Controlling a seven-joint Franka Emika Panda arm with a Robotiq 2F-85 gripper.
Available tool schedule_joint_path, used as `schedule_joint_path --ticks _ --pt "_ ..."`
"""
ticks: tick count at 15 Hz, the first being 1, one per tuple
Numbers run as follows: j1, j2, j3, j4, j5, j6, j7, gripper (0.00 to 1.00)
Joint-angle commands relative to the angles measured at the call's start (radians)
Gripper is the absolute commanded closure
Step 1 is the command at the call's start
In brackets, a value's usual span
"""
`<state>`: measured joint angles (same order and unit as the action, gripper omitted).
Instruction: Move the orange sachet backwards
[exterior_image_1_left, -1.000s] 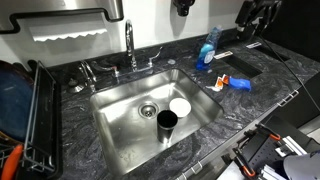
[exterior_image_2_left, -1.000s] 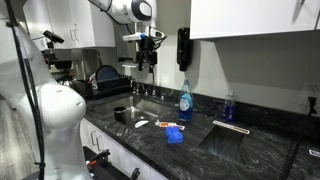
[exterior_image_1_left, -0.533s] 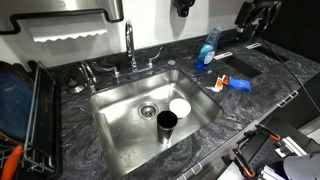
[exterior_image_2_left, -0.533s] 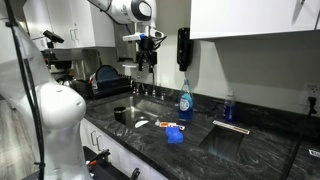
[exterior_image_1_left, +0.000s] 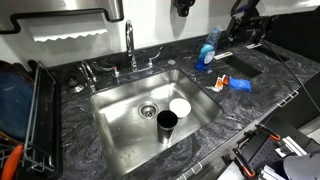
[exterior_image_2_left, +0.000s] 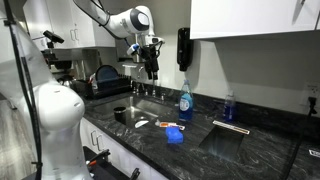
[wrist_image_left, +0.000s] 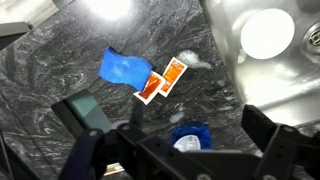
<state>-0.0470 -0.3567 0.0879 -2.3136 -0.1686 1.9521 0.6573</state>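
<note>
Orange sachet (wrist_image_left: 150, 87) is lying flat on the dark stone counter (wrist_image_left: 60, 110) right of the sink (exterior_image_1_left: 120, 125), touching a blue cloth (wrist_image_left: 122, 66), with a twin sachet (wrist_image_left: 174, 73) beside it. The gripper (exterior_image_2_left: 150, 68) is hovering high above, jaws wide and empty, having swung nearer within the last second, so the approach is only beginning. Kitchen cabinets (exterior_image_2_left: 250, 20) are hanging overhead.

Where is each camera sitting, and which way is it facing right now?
An exterior view: high at the counter's front, looking down into the sink; only the gripper shows, top right.
An exterior view: beside the counter well above worktop height, looking along it; arm and gripper show upper middle.
Wrist view: faces down on the orange sachets and blue cloth; open fingers frame the bottom.
Shared: all three show sachets, cloth and blue bottle.
</note>
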Motion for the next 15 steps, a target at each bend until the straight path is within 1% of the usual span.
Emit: schedule_joint_path --ticks 1,2,4,8,9,11,15 --pt "-0.037 0.012 0.013 -0.055 -0.023 0.045 0.155 0.0" --pt "-0.041 0.026 0.006 -0.059 -0.018 0.058 0.185 0.0" --pt "-0.028 0.014 0.009 -0.098 0.024 0.082 0.267 0.0" --pt "-0.017 0.034 0.014 -0.163 0.093 0.126 0.424 0.0" --pt "-0.014 0.037 0.01 -0.186 0.107 0.156 0.438 0.0" --pt "-0.006 0.043 -0.002 -0.234 0.145 0.24 0.425 0.0" --pt "0.001 0.067 -0.013 -0.313 0.188 0.424 0.349 0.0"
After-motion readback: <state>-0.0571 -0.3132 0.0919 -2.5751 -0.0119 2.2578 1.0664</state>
